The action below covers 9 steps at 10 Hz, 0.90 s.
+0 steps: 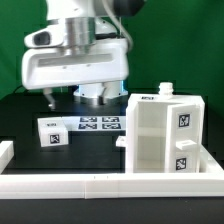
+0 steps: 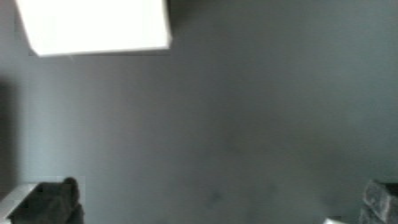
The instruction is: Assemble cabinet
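The cabinet (image 1: 160,135) is a white blocky box with small black-and-white tags, standing on the dark table at the exterior view's right. A small white block (image 1: 52,132) with tags lies apart from it at the left. My gripper (image 1: 86,97) hangs over the back of the table, above and behind the small block, well left of the cabinet. In the wrist view the gripper (image 2: 214,205) is open wide, with only bare dark table between the fingertips (image 2: 50,203). A plain white piece (image 2: 98,25) shows at one corner; I cannot tell which part it is.
The marker board (image 1: 100,125) lies flat between the small block and the cabinet. A low white rail (image 1: 110,186) runs along the table's front edge, with another piece at the exterior view's left edge (image 1: 5,155).
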Motion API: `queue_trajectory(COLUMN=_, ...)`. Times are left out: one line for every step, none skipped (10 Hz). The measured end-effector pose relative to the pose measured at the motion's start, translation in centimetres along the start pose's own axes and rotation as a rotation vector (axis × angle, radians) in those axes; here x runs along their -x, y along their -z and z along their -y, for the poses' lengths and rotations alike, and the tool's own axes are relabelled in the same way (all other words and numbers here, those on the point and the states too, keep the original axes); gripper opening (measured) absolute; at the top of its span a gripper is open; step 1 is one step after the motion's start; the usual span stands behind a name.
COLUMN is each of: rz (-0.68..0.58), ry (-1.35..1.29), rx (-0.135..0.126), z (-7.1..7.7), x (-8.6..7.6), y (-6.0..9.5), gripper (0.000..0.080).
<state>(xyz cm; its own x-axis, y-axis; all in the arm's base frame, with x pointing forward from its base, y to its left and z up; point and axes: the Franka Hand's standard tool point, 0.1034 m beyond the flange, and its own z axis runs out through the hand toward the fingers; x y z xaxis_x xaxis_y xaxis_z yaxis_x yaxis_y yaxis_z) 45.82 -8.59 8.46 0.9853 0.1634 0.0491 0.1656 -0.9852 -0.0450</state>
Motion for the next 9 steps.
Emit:
queue_trajectory(rz=0.004, ry=0.032, rx=0.0, z=-1.1, x=0.7, y=-0.1, gripper=0.0798)
queue_trajectory(rz=0.009, ry=0.06, rx=0.001, z=-2.5, x=1.5, y=-0.4, gripper=0.0798)
queue_trajectory(rz=0.016, ry=0.067, rx=-0.001, z=-3.4, x=2.0, y=-0.8, gripper=0.0798)
queue_trajectory(rz=0.017, ry=0.062, rx=-0.001, z=-3.3, x=2.0, y=-0.9, gripper=0.0798)
queue_trajectory(rz=0.018, ry=0.066, rx=-0.002, z=-3.2, x=2.0, y=-0.9, gripper=0.0798)
queue_trajectory(rz=0.019, ry=0.065, rx=-0.002, z=-3.3, x=2.0, y=-0.9, gripper=0.0798)
queue_trajectory(rz=0.02, ry=0.077, rx=-0.002, z=-3.3, x=2.2, y=-1.0, gripper=0.0798)
queue_trajectory(rz=0.018, ry=0.133, rx=0.004, z=-3.7, x=3.2, y=-1.4, gripper=0.0798)
queue_trajectory(rz=0.008, ry=0.194, rx=0.021, z=-3.8, x=4.3, y=-1.8, gripper=0.0798)
